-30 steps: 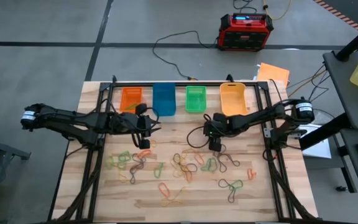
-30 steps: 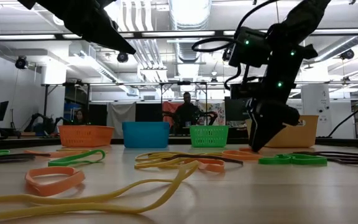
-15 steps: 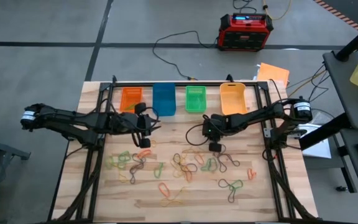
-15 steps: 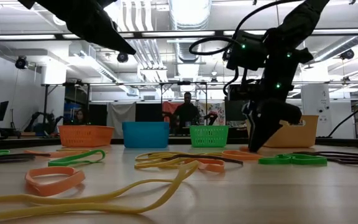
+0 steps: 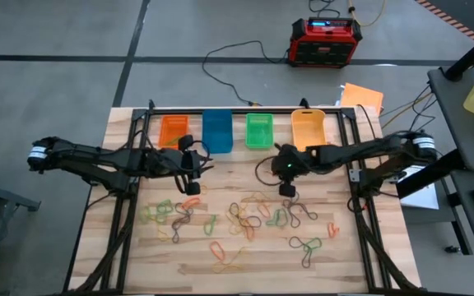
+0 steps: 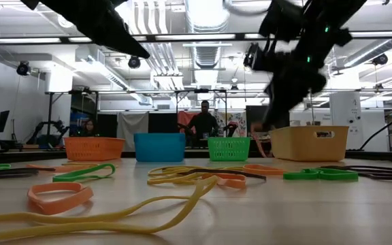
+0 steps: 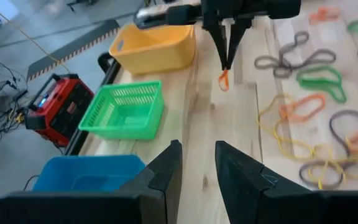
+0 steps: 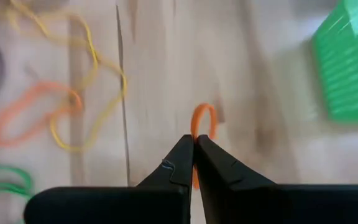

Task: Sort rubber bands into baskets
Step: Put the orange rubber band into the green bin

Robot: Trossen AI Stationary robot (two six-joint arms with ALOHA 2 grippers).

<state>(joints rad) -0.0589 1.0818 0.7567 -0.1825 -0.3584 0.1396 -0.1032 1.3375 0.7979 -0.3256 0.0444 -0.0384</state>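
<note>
Right wrist view: right gripper (image 8: 194, 140) pressed together, pinching a small orange rubber band (image 8: 202, 123) that hung clear above the table (image 5: 360, 255), just in front of the green basket (image 5: 259, 130) at the far edge. Left gripper (image 5: 194, 182) hovered near the orange basket (image 5: 172, 130), fingers slightly parted, empty.

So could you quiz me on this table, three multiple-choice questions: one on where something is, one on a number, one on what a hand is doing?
1. The green basket stands between:
A. blue and yellow baskets
B. orange and blue baskets
C. nothing, it ends the row

2. Baskets in the row:
A. two
B. four
C. six

3. The right hand is:
A. wide open
B. inside a basket
C. shut on an orange rubber band

A: blue basket and yellow basket flank it.
B: the orange basket makes four.
C: the band hangs from its closed tips.
</note>
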